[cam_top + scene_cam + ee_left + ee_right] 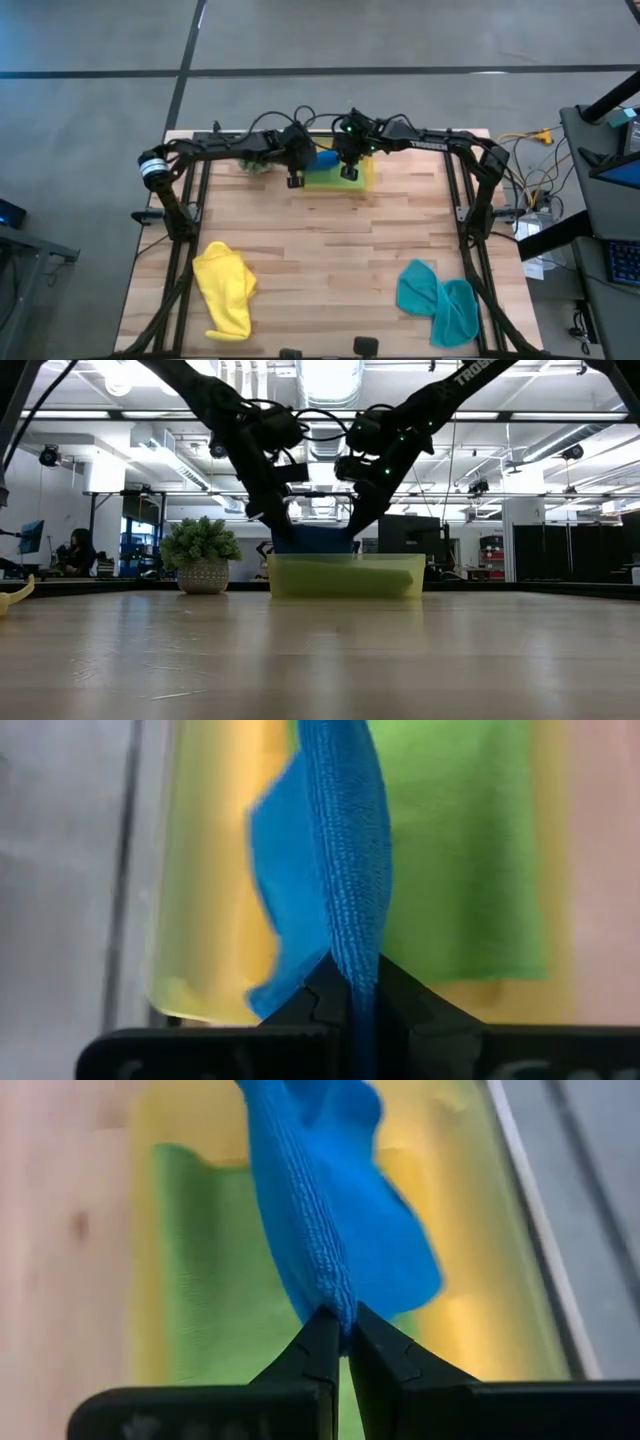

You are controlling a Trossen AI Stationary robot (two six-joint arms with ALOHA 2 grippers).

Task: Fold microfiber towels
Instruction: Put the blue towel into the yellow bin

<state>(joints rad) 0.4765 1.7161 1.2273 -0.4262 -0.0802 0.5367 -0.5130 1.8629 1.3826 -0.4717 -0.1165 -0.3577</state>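
Two grippers met over the yellow tray [362, 183] at the far edge of the table [330, 260], both clamped on the same bright blue towel [326, 159]. The left gripper [295, 181] pinched one edge, the cloth rising straight up between its fingers [400, 1005] in the left wrist view; the right gripper [349, 172] pinched another edge just beside it, fingers [392, 1358] closed tight on the fold. The blue towel hung between the two, over the tray, its span running left to right along the tray's long side. A lime green towel [460, 850] lay flat in the tray beneath it.

Both arms reached inward from their side posts, elbows out, wrists pointed down. In the low view they formed a V closing on the tray.

The yellow towel [225, 288] lay crumpled near the front left of the table, the teal towel [437, 300] near the front right, both well apart from either gripper. A small potted plant [202, 553] stood left of the tray.

Judgement: the blue towel looked mid-handling above the tray; yellow and teal appeared unfolded.
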